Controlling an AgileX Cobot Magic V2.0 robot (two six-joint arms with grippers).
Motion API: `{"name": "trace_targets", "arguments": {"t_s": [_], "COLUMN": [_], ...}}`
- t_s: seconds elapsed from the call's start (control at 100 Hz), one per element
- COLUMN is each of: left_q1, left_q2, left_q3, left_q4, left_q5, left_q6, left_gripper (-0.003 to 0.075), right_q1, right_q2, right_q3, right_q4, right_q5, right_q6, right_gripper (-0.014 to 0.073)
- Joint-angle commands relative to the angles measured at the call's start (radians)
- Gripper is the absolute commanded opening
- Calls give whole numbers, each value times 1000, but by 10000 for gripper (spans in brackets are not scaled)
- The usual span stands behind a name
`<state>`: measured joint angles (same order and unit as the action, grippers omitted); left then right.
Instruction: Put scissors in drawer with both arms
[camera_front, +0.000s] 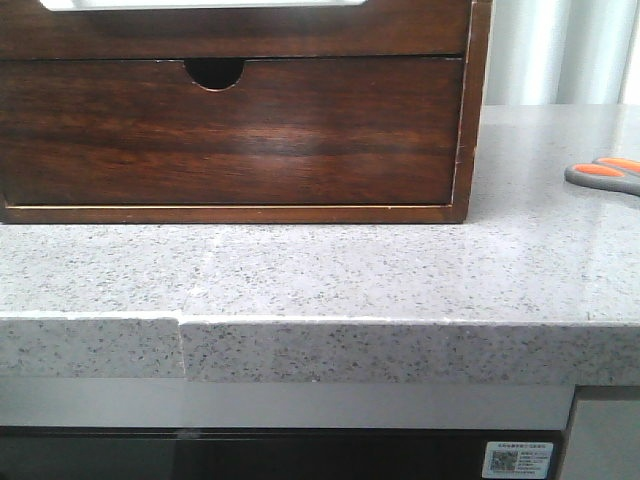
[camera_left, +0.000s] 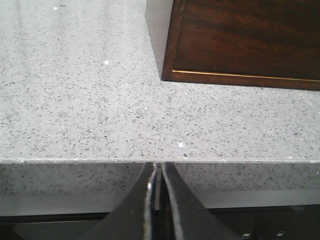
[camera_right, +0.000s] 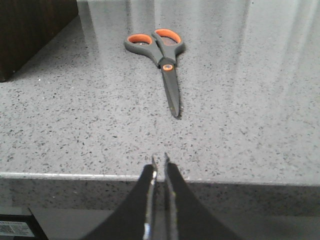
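Currently, readings by item:

Scissors (camera_right: 159, 55): lying flat on the speckled grey countertop (camera_front: 320, 270), blades shut; upper centre of the right wrist frame. Orange-lined loops point to the frame's top, tip points down toward the fingers. In the front view only the loops show (camera_front: 608, 174), cut off at the right edge, mid-height.

Drawer (camera_front: 230, 28): the dark glossy front with the white recess runs along the top edge of the front frame, mostly cropped. It looks flush with the cabinet (camera_front: 478, 110), though the crop prevents certainty.

Lower front (camera_front: 225, 135): the one with the half-round notch, upper half of the front frame, closed.

Left gripper (camera_left: 158, 177): bottom centre of its wrist frame, at the counter's front edge; jaws pressed nearly together, nothing between them. Cabinet corner sits upper right.

Right gripper (camera_right: 160, 172): bottom centre of its frame, jaws nearly closed on nothing, apart from the scissors.

Label sticker (camera_front: 517, 459): lower right, below the counter.
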<state>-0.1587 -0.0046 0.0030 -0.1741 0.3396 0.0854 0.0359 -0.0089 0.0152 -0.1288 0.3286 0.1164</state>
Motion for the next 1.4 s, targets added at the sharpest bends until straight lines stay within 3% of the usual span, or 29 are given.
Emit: {"name": "trace_targets", "arguments": {"t_s": [0.0,0.71,0.85,0.92,1.07,1.18,1.28,1.39], "left_q1": [2,2,2,2,2,2,2,2], "left_q2": [-31,-31,-31,-31,-31,-31,-31,-31], "left_q3": [21,21,21,21,21,21,21,17], "left_q4": [-14,5,48,-29,-474,-681,-759,-770], "left_q5": [-30,-30,-37,-83,-201,-262,-258,-248], "left_q6": [-9,-9,-9,-9,-9,-9,-9,-9], "left_gripper": [-19,-19,-19,-19,-19,-19,-19,-19], "right_q1": [-5,-5,-5,-5,-5,-5,-5,-5], "right_q2": [-19,-19,-19,-19,-19,-19,-19,-19], "right_q3": [11,11,11,11,11,11,11,-4], "right_q4": [-6,-8,-33,0,172,255,290,424], "right_q5": [-21,-21,-123,-217,-449,-460,-435,-434], "right_q6": [-2,-2,-2,-2,-2,-2,-2,0], "right_gripper": [-2,-2,-2,-2,-2,-2,-2,-3]}}
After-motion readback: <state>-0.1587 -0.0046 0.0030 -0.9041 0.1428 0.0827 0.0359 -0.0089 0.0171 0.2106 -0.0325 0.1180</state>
